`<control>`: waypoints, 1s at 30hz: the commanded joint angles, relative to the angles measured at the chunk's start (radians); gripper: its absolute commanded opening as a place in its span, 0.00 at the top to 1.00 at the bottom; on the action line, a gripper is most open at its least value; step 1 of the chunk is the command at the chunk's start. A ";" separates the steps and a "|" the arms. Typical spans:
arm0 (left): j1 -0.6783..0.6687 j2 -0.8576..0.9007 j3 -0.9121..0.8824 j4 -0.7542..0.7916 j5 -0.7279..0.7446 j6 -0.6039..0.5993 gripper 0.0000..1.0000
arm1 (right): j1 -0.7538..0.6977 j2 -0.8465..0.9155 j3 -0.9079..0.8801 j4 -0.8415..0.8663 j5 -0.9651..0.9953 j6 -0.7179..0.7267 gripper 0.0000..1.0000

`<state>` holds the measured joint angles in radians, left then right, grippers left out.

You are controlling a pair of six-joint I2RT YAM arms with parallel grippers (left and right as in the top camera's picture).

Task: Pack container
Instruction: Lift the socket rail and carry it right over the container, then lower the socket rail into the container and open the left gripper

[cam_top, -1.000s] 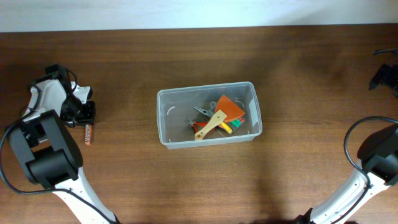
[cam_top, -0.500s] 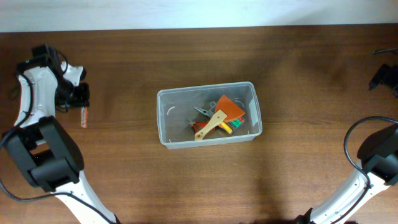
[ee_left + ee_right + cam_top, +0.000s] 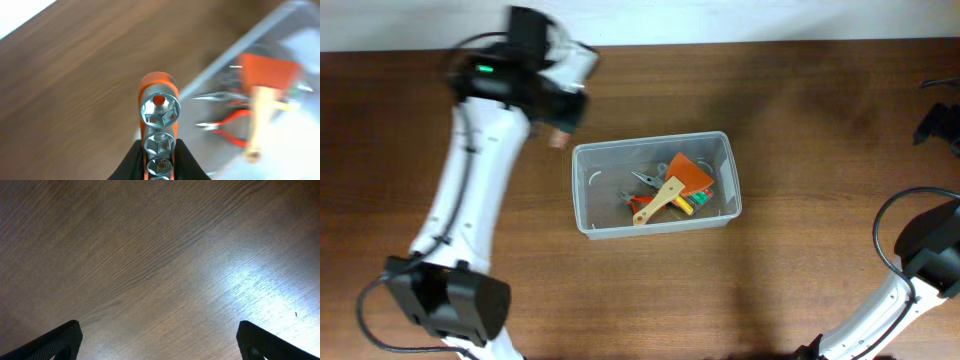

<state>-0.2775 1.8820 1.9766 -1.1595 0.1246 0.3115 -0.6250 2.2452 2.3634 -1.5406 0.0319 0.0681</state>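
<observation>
The clear plastic container (image 3: pixel 588 192) sits mid-table and holds pliers, an orange scraper, a wooden-handled tool and small coloured bits. My left gripper (image 3: pixel 558 128) is shut on an orange socket holder (image 3: pixel 159 117) with several chrome sockets, held in the air just beyond the container's far left corner. In the left wrist view the container (image 3: pixel 235 47) and its tools show blurred to the right of the holder. My right gripper (image 3: pixel 938 125) is at the far right edge of the table; its fingers (image 3: pixel 57 340) stand wide apart over bare wood with nothing between them.
The brown wooden table (image 3: pixel 800 110) surrounds the container. A white wall strip runs along the far edge (image 3: pixel 720 20). The right arm's base and cable (image 3: pixel 920 250) stand at the lower right.
My left arm has swung from the far left of the table to the container's far left corner, carrying the socket holder lifted off the table. The right arm has not moved.
</observation>
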 commanded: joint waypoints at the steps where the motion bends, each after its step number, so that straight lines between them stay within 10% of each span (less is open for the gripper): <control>1: -0.120 -0.010 0.012 -0.001 0.011 0.047 0.95 | 0.005 -0.016 0.002 0.000 -0.005 0.004 0.01; 30: -0.250 0.312 0.001 -0.117 -0.046 0.137 0.94 | 0.005 -0.016 0.002 0.000 -0.005 0.004 0.01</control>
<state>-0.5327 2.1532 1.9736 -1.2739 0.1184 0.4202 -0.6250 2.2452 2.3634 -1.5406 0.0319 0.0681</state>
